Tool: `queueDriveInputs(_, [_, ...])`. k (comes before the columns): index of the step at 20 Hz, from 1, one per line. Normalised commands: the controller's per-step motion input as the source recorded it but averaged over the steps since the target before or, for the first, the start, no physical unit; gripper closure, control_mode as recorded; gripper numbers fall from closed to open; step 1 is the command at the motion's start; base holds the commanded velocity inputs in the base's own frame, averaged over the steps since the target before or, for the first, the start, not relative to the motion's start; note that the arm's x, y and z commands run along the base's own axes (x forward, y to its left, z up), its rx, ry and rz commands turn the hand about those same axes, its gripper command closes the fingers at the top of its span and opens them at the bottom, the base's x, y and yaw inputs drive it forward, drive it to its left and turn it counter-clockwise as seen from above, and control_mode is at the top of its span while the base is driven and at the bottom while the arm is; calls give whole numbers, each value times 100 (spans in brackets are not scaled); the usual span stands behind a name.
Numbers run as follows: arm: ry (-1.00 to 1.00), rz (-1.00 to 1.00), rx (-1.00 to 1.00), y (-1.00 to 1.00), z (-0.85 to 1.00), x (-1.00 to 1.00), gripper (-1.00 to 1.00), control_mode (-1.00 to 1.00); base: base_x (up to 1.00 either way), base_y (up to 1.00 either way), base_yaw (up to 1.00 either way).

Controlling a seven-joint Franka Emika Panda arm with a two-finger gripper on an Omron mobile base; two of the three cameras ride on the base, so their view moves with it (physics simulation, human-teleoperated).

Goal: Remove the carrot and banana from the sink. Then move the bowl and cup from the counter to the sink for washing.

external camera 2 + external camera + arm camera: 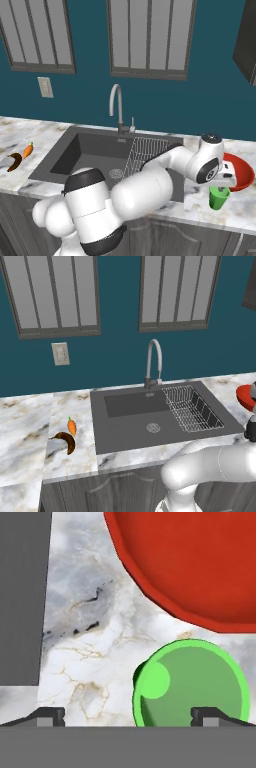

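The orange carrot [72, 427] and the dark brown banana [65, 442] lie on the marble counter [25, 426] left of the sink [150, 406]; the right base view shows carrot [28, 149] and banana [14, 161] at its far left. Right of the sink stands the red bowl [241, 173], with the green cup [219, 197] just in front of it. My gripper [224, 183] hangs open over the cup, holding nothing. In the hand view the cup [192, 684] sits off to the right of my gripper [129, 717], under one fingertip [207, 716], below the bowl [190, 562].
A wire rack [192, 406] fills the right part of the basin, and a curved steel faucet [154, 363] rises behind it. My arm reaches over the sink's right side. The sink's rim [20, 597] lies close beside the cup, with bare marble [85, 652] between them.
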Motion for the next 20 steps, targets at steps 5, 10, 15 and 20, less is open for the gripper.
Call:
queueDriveInputs(5, [2,0,0,-9,-11,7,-100,-100,0,0,0])
queueDriveInputs(10, [1,1,0,-9,-9,8,-100,-100,0,0,0])
queueDriveInputs(15, [4,1,0,-8,-10,8,-100,-100,0,0,0])
queueDriveInputs(20, [6,0,4,-8,-11,0,-100,-100,0,0,0])
